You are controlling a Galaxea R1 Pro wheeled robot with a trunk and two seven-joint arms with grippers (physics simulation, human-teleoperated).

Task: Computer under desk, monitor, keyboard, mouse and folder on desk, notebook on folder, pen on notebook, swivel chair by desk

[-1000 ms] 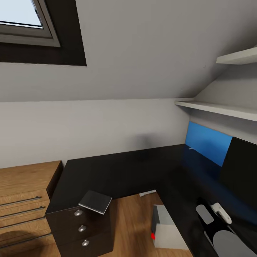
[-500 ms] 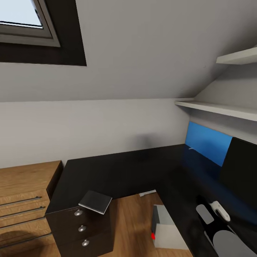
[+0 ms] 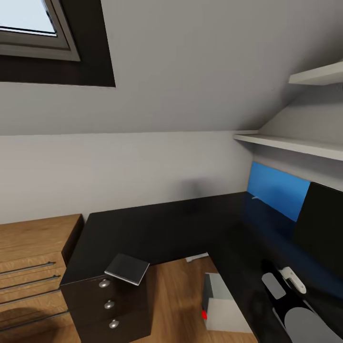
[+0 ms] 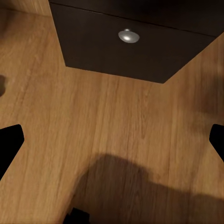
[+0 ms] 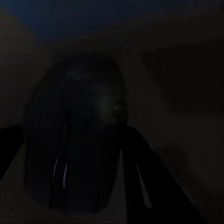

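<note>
Hovering low at the lower right of the head view, the right gripper (image 3: 290,281) sits over the black desk (image 3: 157,228), its pale fingers just in front of the monitor (image 3: 320,224). Through its wrist camera a dark rounded mouse (image 5: 74,149) looms large and close between the finger silhouettes; I cannot tell whether the jaws are clamped on it or merely around it, the picture being so dim. The left gripper (image 4: 112,135) hangs spread wide, holding nothing, above the wood floor (image 4: 116,126), facing the drawer unit (image 4: 135,51) and one silver knob (image 4: 128,35).

Further out, a small dark notebook (image 3: 127,269) lies at the desk's lower-left corner above the drawers, and the grey computer (image 3: 221,305) with its red light stands under the desk at lower centre. A blue wall panel (image 3: 276,190) sits behind the monitor.

My guess is the mouse is being handled. To do it well, keep the fingers square to its sides, stay low, and settle it flat on the desktop where a keyboard could lie alongside.
</note>
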